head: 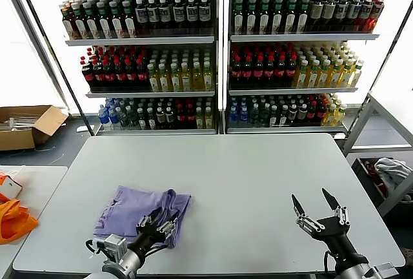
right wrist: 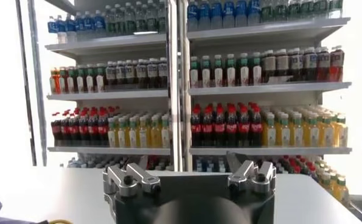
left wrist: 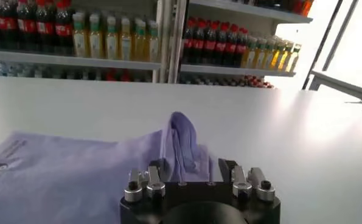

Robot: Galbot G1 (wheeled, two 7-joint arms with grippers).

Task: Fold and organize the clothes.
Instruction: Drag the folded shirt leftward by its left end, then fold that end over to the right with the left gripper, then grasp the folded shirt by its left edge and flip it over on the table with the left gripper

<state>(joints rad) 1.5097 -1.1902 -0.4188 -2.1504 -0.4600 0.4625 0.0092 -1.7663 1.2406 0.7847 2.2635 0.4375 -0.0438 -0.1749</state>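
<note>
Both arms end in black grippers. The right gripper (head: 318, 204) has two slim, pointed black fingers (head: 297, 205) on jointed linkages with small silver pins, set on a dark round wrist. The left gripper (head: 161, 222) is the same black build, with a silver-grey block behind it and thin black cables looping beside its wrist. Seen from the wrist cameras, each gripper base (left wrist: 199, 198) is a black housing with silver knuckle-like joints (right wrist: 128, 180) held by round dark-centred screws.
</note>
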